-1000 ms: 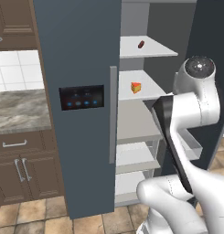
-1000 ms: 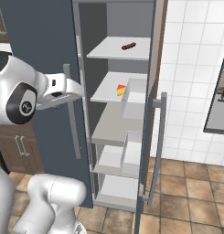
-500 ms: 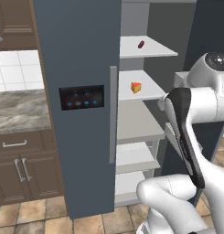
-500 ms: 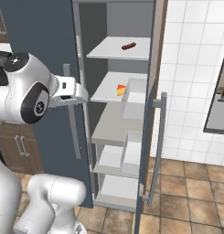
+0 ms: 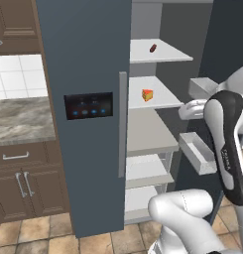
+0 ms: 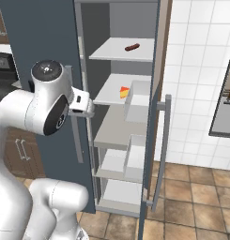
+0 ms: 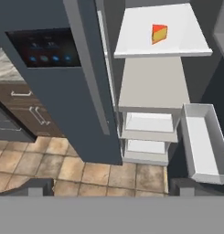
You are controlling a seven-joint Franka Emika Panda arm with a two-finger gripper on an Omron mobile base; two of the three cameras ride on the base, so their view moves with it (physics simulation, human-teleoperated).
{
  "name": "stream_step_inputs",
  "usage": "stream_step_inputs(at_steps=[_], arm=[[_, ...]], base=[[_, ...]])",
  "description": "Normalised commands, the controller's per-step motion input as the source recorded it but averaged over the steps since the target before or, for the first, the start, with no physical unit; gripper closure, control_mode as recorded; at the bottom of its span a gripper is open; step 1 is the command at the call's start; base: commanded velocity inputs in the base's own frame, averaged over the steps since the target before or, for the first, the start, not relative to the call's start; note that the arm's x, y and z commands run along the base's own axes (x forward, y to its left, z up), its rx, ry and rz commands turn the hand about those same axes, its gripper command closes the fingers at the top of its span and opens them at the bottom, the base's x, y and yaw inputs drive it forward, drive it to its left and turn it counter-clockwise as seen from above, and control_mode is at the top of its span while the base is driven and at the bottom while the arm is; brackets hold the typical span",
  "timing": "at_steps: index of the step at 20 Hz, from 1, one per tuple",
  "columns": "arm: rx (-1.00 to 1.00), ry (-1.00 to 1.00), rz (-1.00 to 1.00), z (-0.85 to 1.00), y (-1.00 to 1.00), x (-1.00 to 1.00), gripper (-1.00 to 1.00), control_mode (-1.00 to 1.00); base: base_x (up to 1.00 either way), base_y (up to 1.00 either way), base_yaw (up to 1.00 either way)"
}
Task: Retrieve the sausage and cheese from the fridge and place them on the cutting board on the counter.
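Fingertips (image 7: 40, 186) of the end effector (image 7: 111, 186) rise dark at the bottom corners of the hand view, set wide apart with nothing between them; the end effector is fully open and holds nothing. In the left base view the hand sits at the open side of the fridge (image 5: 83, 74), just in front of the shelf edge and level with the second shelf. In the right base view the white hand pokes out beside the closed door's grey handle (image 6: 78, 140).

Beyond it, the cheese (image 7: 159, 33) lies on the white second shelf (image 7: 141, 45), well clear of the fingertips. The same wedge shows yellow-orange on that shelf in the left base view (image 5: 148, 95) and peeks past the door bin in the right base view (image 6: 124, 91). The sausage (image 5: 153, 48) lies one shelf higher, on the top white shelf, dark red and alone; the right base view shows it there too (image 6: 132, 47).

The right fridge door stands open, with a white door bin (image 7: 201, 142) on its inner side. The left door is shut, and its black panel (image 5: 88, 105) glows with blue lights. To the left of the fridge, the marble surface (image 5: 19, 119) tops dark brown cabinets (image 5: 24, 183) with silver handles.
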Motion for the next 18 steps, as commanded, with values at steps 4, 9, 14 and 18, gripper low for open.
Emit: stream_step_inputs(at_steps=[4, 9, 14, 18], arm=[[0.05, 0.0, 0.02, -0.57, 0.15, -0.09, -1.0, -1.0], [0.06, 0.0, 0.0, -0.38, 0.1, 0.0, -1.0, -1.0], [0.02, 0.08, 0.0, -0.04, 0.02, 0.0, -1.0, -1.0], [0.0, 0.13, -0.03, 0.0, 0.0, 0.0, -1.0, -1.0]], base=[[0.0, 0.0, 0.0], [0.0, 0.0, 0.0], [0.0, 0.0, 0.0], [0.0, 0.0, 0.0]])
